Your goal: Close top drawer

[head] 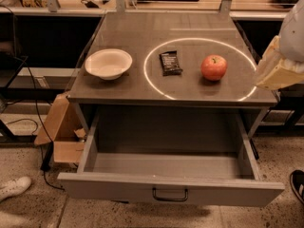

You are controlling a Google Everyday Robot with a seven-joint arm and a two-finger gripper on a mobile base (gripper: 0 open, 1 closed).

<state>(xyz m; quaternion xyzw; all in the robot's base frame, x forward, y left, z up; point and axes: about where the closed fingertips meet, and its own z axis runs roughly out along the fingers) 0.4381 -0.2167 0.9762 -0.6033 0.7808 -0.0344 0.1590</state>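
Observation:
The top drawer is a wide, deep grey metal drawer under the table top. It is pulled far out towards me and its inside shows nothing in it. Its flat front panel has one small dark loop handle at the centre. My gripper is a cream-coloured piece at the right edge of the view, beside the table's right front corner. It is well above the drawer, to the right of it, and touches nothing.
On the grey table top lie a white bowl, a dark snack bar and a red apple, the last two inside a ring of light. A cardboard box stands on the floor at the left. A white shoe is at the lower left.

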